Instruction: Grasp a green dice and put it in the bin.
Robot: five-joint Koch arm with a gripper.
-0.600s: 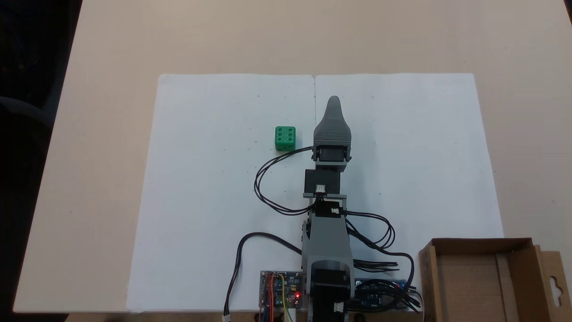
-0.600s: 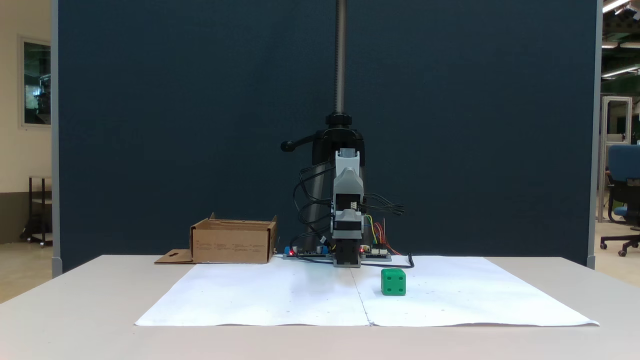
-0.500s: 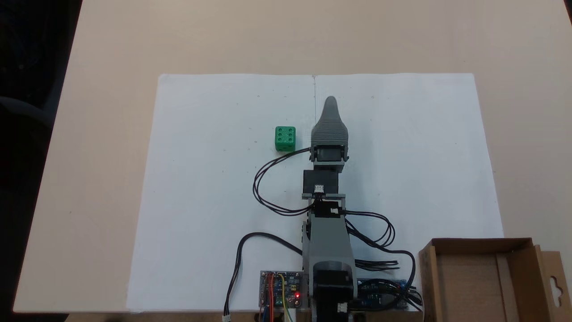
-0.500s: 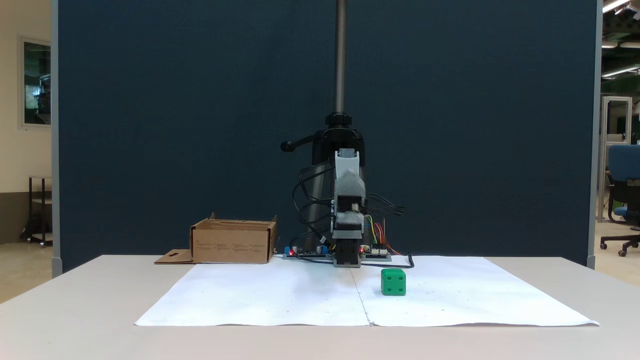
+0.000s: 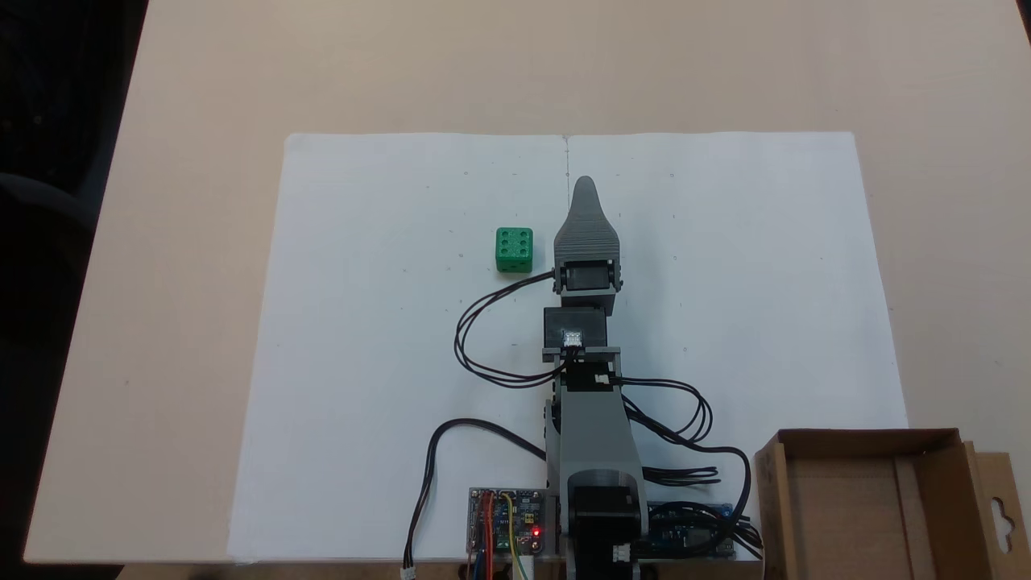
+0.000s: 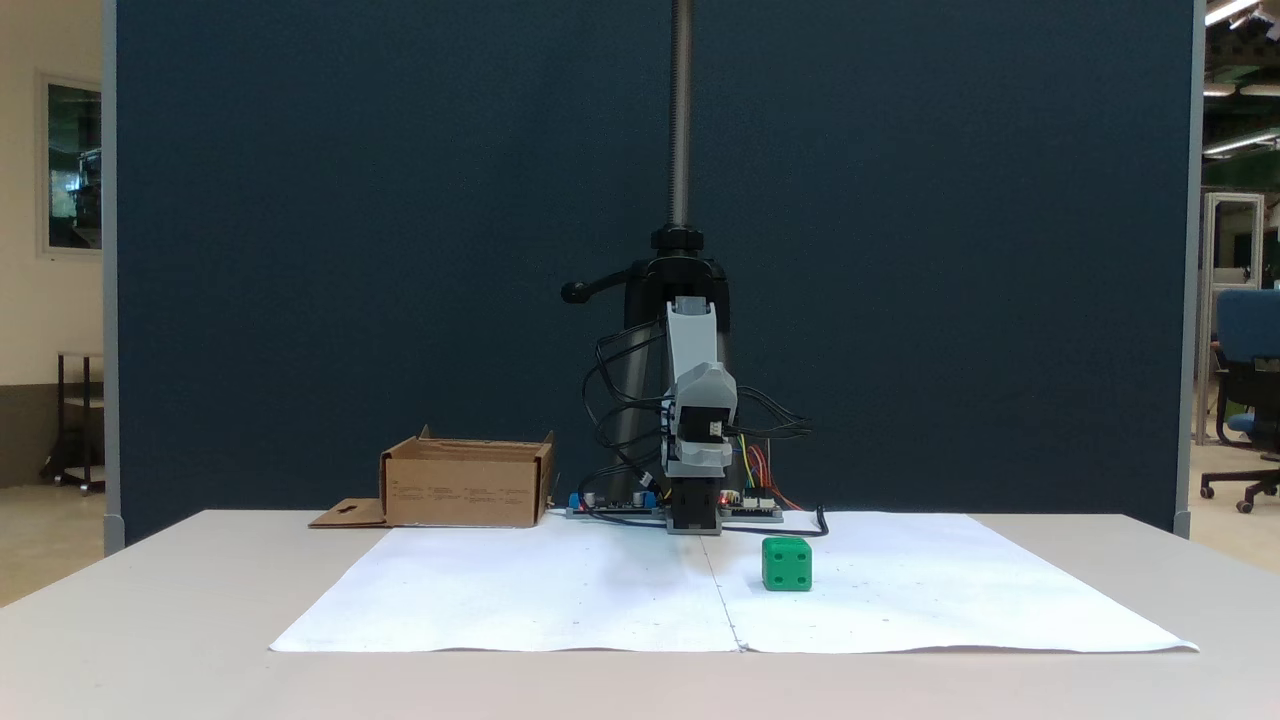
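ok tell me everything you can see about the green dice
The green dice is a small bright green cube, plastic by its look, with round sunken pips. It sits flat on the white paper, six pips up in the fixed view from above, four on the face toward the other fixed view. Nothing but the paper touches it. The gripper hangs beside it, clearly apart, and the bin stands far off by the arm's base.

Bright, even light; soft shadows; sharp.
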